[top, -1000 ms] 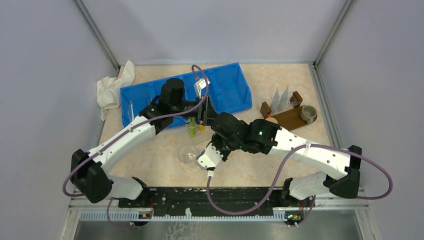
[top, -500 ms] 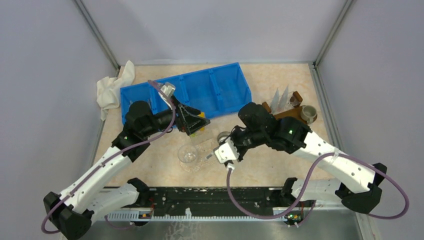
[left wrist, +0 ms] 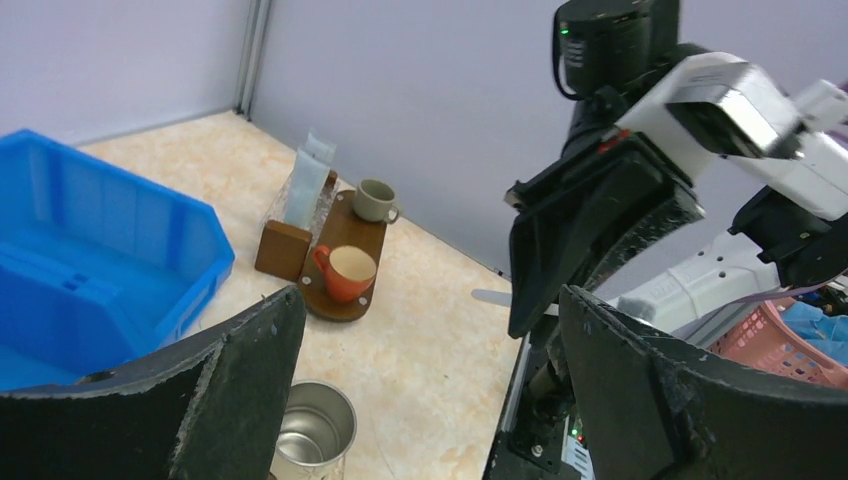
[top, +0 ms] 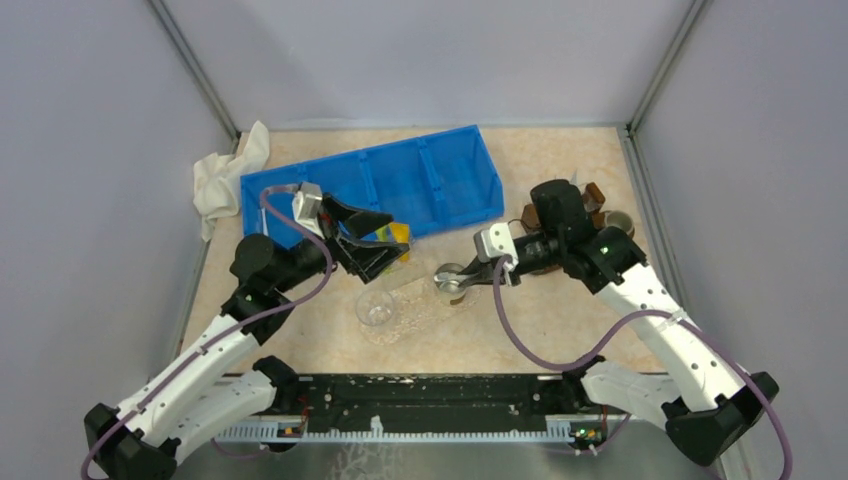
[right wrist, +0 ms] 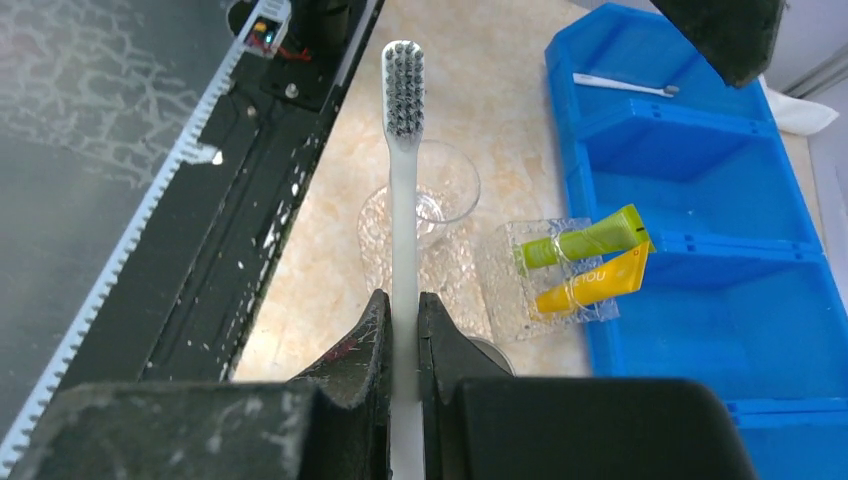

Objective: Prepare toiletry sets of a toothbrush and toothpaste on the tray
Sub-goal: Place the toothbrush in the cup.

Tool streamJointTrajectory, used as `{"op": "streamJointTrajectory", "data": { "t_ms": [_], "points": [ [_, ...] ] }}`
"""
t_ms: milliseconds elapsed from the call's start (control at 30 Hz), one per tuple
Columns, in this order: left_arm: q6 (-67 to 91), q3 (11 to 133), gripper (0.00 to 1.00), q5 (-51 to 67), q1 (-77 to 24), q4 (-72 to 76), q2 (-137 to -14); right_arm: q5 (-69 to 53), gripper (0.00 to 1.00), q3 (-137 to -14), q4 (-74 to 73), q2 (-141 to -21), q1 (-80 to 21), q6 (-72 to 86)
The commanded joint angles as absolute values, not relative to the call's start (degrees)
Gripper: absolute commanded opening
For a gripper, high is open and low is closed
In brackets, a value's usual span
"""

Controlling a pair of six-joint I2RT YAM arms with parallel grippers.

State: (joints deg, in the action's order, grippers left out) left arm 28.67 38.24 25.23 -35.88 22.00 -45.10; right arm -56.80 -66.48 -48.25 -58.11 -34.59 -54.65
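Right arm (top: 640, 290): has swung back toward the right side of the top view in the last half second, and its claw has drawn off the glass cup toward frame centre.
Left arm (top: 215, 340): has folded back toward the lower left; a second ago it was stretched out over the bin.
Right claw (right wrist: 402, 305): clamped tight on the handle of the toothbrush (right wrist: 403, 180), with the bristles pointing away toward the top of the wrist view.
Tin cup (left wrist: 315, 432): stands on the surface (right wrist: 480, 100) at the bottom of the left wrist view.
Glass cup (right wrist: 420, 195): upright and apparently empty, behind the brush shaft in mid frame.
Clear tray (right wrist: 510, 300): just right of the glass, carrying the toothpaste, a green tube (right wrist: 585, 243) and a yellow tube (right wrist: 590, 283) lying side by side.
Left claw (left wrist: 430, 310): spread wide and gripping nothing. It hovers over the tray at the centre of the top view.
Blue bin (right wrist: 700, 300): beyond the tray. A spare toothbrush (right wrist: 622, 86) lies in its far compartment, upper right.
Meaning: the paste half of a set looks placed, while the brush is in hand and not yet down. The pull-back probably lines the right claw up to lay the brush beside the tubes. The left claw above the tray may crowd that approach.
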Motion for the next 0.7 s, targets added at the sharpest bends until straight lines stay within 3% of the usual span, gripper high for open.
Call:
{"op": "streamJointTrajectory", "data": {
  "t_ms": [0, 367, 667],
  "points": [
    [28.17, 37.43, 1.0, 27.9, -35.68, 31.16, -44.65, -68.09, 0.0, -65.2, -39.04, -57.17, -30.95, -44.92],
    [28.22, 32.92, 1.0, 28.35, -35.68, 46.15, -44.54, -73.9, 0.0, -61.44, -21.66, -59.15, -26.6, -23.83],
    [28.1, 36.83, 0.99, 31.36, -35.68, 53.94, -52.4, -74.18, 0.0, -63.02, -6.92, -63.35, -23.12, -6.22]
  ]
}}
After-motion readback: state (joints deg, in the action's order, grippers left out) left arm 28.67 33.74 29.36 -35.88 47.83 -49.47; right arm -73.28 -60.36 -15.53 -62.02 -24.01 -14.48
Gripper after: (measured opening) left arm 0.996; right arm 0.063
